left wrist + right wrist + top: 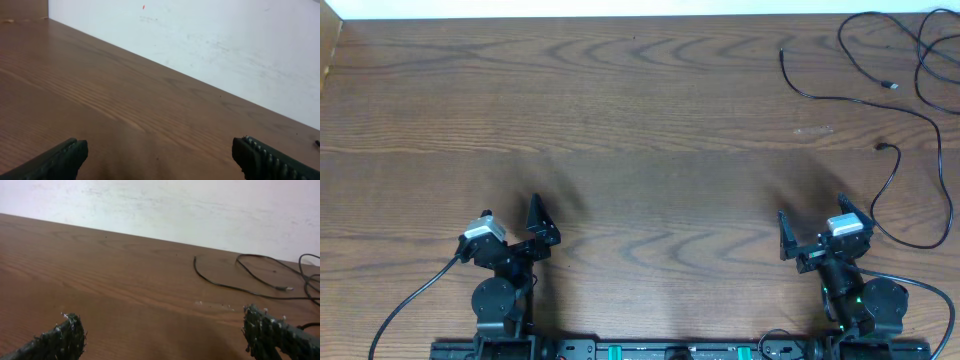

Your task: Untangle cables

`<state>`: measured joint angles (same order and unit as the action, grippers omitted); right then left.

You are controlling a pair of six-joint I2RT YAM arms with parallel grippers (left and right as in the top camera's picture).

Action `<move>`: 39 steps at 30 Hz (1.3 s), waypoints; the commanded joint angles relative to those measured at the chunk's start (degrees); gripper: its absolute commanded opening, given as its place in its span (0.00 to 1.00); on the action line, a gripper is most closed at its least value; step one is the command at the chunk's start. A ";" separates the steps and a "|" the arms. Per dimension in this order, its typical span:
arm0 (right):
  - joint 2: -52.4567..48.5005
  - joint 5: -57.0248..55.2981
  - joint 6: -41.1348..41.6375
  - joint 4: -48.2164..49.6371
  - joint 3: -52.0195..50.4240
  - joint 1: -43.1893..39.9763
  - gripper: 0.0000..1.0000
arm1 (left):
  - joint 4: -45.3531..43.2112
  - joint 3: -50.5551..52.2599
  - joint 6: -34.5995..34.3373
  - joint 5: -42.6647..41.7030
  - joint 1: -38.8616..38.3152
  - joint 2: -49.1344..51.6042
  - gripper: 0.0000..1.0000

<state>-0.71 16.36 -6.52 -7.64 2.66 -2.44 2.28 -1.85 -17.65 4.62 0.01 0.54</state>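
Both arms sat at the near edge of the wooden table (pixel 640 120). The left gripper (pixel 160 155) stood wide apart with nothing between its jaws, and so did the right gripper (pixel 162 330). The black cables (pixel 910 110) lay in loose loops at the table's far right corner, one strand curving down near the right gripper.

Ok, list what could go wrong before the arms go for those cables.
The cables lie far right, partly out of the overhead view; the left gripper may not reach.
One loop runs beside the right gripper; the arm could snag it.
Thin cords flat on the table: fingertips may scrape wood.
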 commanded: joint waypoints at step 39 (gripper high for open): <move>0.44 -0.35 8.04 0.39 -0.50 -7.52 0.99 | 1.70 1.62 6.47 -2.64 0.31 -0.31 0.98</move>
<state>-0.71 16.25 -4.82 -7.62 2.66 -7.07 2.52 -1.85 -11.94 2.00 0.01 0.54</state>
